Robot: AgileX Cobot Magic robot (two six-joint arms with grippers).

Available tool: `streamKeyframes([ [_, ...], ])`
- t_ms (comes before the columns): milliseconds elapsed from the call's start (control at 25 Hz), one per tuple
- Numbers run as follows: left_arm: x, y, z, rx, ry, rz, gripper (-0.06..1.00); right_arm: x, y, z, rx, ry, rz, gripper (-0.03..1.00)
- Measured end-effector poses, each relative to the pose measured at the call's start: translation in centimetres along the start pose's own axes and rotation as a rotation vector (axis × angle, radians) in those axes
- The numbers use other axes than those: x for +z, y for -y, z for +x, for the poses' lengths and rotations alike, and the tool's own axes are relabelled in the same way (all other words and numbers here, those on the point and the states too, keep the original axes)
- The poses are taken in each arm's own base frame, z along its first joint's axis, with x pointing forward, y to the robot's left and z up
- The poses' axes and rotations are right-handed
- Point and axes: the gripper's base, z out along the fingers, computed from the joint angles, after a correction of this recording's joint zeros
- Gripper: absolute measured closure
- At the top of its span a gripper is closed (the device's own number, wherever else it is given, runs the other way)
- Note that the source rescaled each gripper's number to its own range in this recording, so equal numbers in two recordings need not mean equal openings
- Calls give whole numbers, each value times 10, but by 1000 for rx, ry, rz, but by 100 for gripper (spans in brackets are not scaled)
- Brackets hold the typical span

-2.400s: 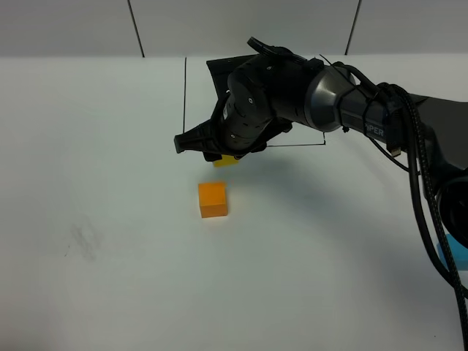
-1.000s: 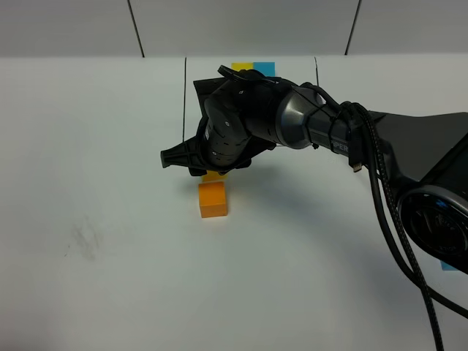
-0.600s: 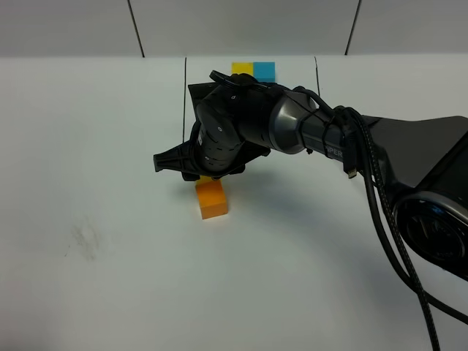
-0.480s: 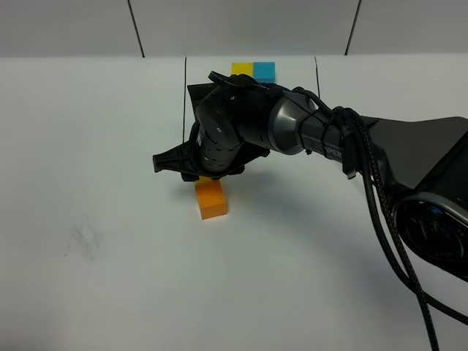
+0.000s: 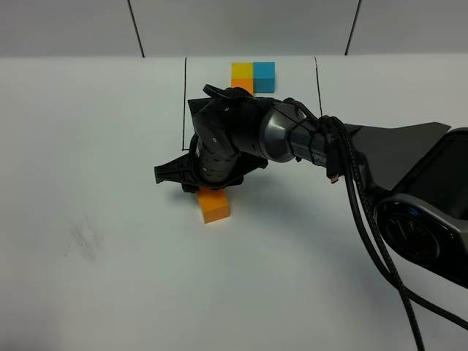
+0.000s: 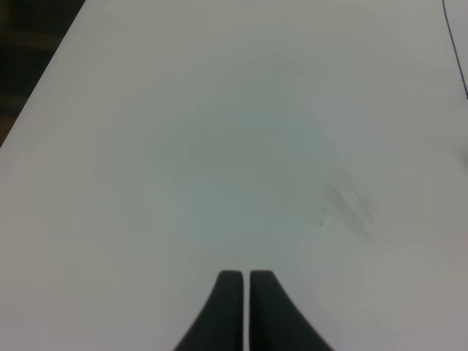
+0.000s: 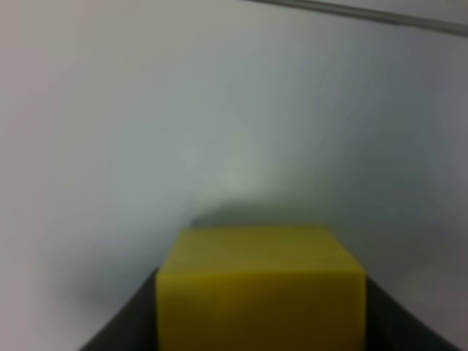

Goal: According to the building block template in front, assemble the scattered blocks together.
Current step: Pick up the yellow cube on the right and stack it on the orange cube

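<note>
The left gripper point(image 6: 242, 292) is shut tight and holds nothing. The orange block point(image 5: 213, 205) lies on the table. The right gripper point(image 7: 260, 311) has its jaws partly open, squeezing the yellow block point(image 7: 260, 278) between them. It probably goes at 12 o'clock of the orange block, like in the pattern point(image 5: 253, 76) at 1 o'clock.

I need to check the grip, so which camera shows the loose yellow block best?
The right wrist view: the yellow block fills the foreground, held in the right claw. In the exterior high view the arm hides it. The left wrist view misses it entirely.
</note>
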Motion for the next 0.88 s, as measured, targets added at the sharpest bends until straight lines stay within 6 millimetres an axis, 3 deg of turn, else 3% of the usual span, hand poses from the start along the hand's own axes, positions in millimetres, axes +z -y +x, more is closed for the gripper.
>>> streamKeyframes([
  [880,0,0,0,0,-1,0,94,2,-2,-1,-67,2,-8,43],
])
